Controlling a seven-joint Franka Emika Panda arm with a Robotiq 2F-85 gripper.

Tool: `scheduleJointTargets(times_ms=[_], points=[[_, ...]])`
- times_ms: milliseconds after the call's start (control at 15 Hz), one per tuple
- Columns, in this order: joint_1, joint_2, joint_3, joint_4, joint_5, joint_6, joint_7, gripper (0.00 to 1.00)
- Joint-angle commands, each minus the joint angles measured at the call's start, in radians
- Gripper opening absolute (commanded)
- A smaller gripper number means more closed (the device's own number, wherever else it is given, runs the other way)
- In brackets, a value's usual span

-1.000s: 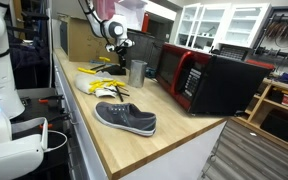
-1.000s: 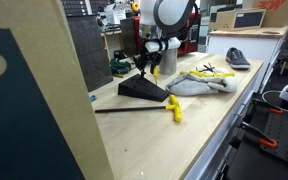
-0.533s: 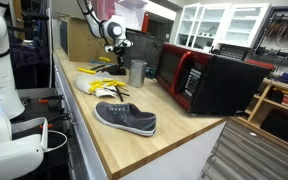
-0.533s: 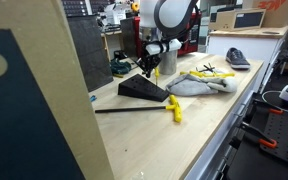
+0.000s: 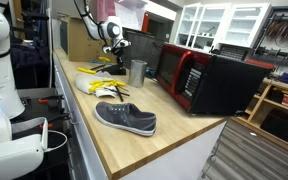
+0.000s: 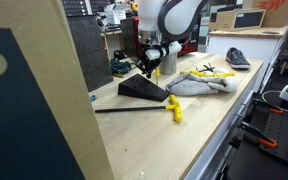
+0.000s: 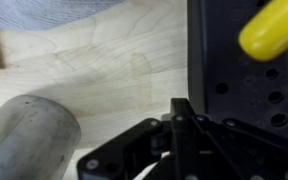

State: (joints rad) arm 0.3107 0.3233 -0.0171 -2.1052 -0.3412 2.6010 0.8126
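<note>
No legible text, label or number anywhere; possibly print on the orange box [image 6: 271,7], too small.

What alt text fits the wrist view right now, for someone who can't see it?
The black gripper, apparently closed on nothing, hangs over a pale wooden tabletop. A grey metal cup sits at lower left; a black perforated panel with a yellow handle across it fills the right.

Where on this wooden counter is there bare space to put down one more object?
Bare wood lies between the grey shoe and the microwave, and on the counter end past the shoe. It is crowded around the gripper: metal cup, cloth, yellow-handled tools.
</note>
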Motion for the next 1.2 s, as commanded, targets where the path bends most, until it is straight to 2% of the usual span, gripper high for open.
scheduleJointTargets(times_ms=[0,333,667,1133], points=[[0.041,-0.009,-0.044,-0.013,-0.099,0.037,0.129,0.00],[0.052,0.009,-0.045,-0.014,-0.171,0.071,0.259,0.00],[0.056,0.054,-0.043,0.004,-0.151,0.105,0.310,0.00],[0.072,0.053,-0.043,0.044,-0.138,0.152,0.372,0.00]])
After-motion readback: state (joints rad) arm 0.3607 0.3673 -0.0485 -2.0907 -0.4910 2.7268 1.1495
